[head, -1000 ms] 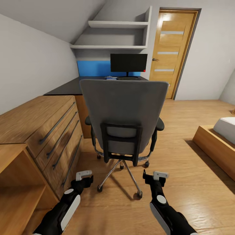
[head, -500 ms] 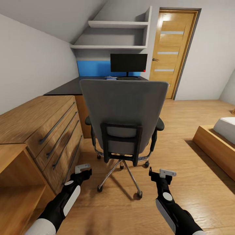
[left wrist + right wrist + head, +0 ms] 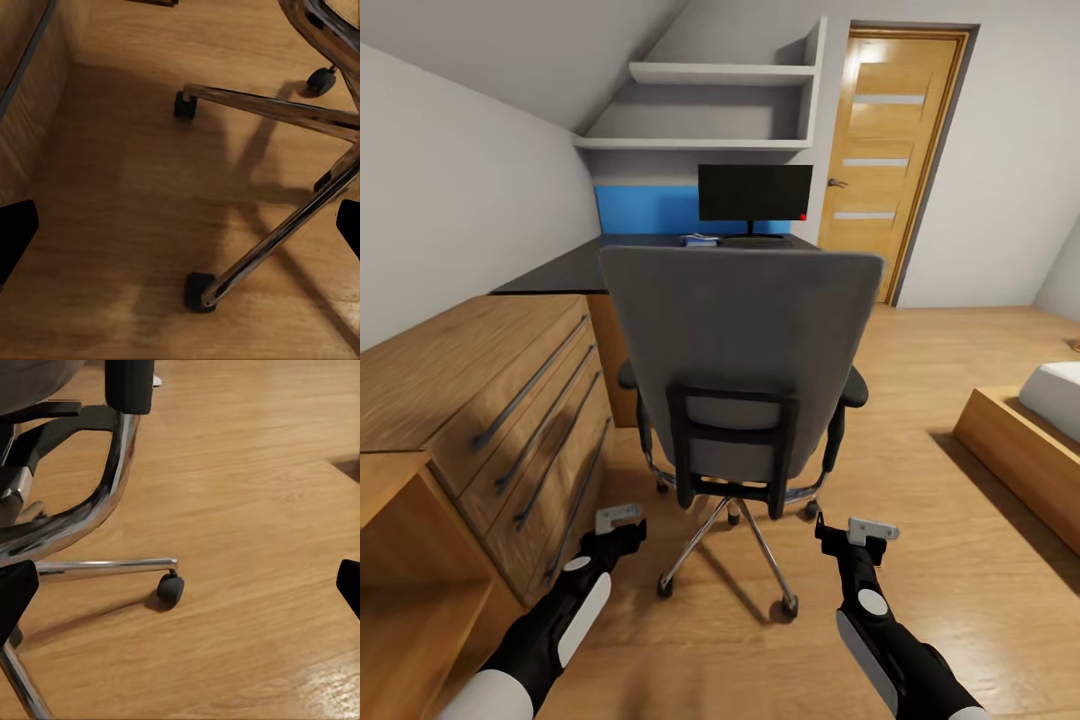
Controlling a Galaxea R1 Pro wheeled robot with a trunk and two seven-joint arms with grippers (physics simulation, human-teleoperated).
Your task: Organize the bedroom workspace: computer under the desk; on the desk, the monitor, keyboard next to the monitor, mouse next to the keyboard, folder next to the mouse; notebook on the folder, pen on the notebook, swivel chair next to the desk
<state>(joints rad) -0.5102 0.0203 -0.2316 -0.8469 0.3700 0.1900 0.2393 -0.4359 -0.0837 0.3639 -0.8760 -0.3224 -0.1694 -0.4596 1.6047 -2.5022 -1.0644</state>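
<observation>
The swivel chair stands on the wood floor with its grey back to the camera, hiding part of the black tabletop — the monitor rises behind it. The left hand and right hand hover low behind the chair's chrome base, both released, fingers spread, holding nothing.

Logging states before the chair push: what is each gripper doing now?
Left gripper: open, holding nothing.
Right gripper: open, holding nothing.

Grey walls; plank floor; wooden door; oak dresser.
</observation>
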